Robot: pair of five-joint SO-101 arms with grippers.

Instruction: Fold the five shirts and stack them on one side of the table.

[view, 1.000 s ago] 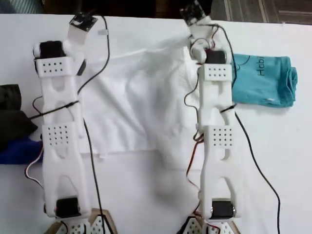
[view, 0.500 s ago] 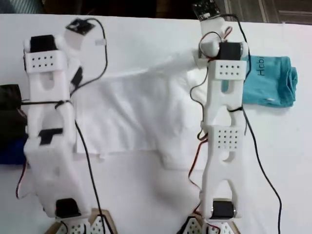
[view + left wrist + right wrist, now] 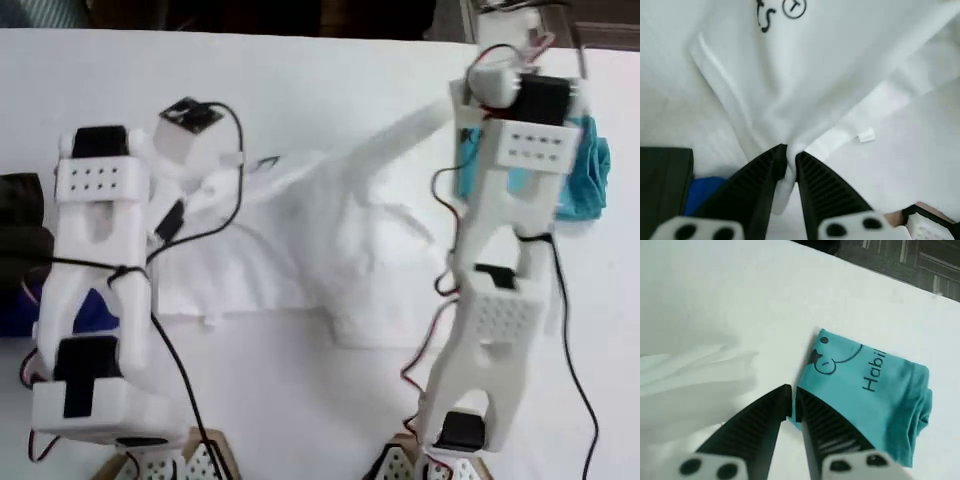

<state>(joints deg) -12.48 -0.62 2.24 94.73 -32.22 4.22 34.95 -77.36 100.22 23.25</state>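
A white shirt [image 3: 340,240] lies crumpled across the middle of the table [image 3: 300,70]. My left gripper [image 3: 185,205] is shut on a bunched edge of the white shirt [image 3: 830,65], with the fabric pinched between its fingertips [image 3: 790,161]. My right gripper [image 3: 458,115] is raised at the far right and shut on nothing; the other end is loose to the left of its fingers. In the right wrist view the white shirt [image 3: 685,390] hangs beside the closed right gripper [image 3: 792,399]. A folded teal shirt [image 3: 592,170] lies under the right arm, and the same teal shirt [image 3: 875,390] lies just beyond the fingers.
Dark folded shirts [image 3: 20,230] and a blue one [image 3: 90,310] lie at the table's left edge beside the left arm. The black shirt [image 3: 665,170] and blue shirt [image 3: 710,187] also lie next to the left fingers. Cables trail along both arms.
The left arm drew back toward the near edge, dragging its end of the white shirt. The right arm swung right over the teal shirt.
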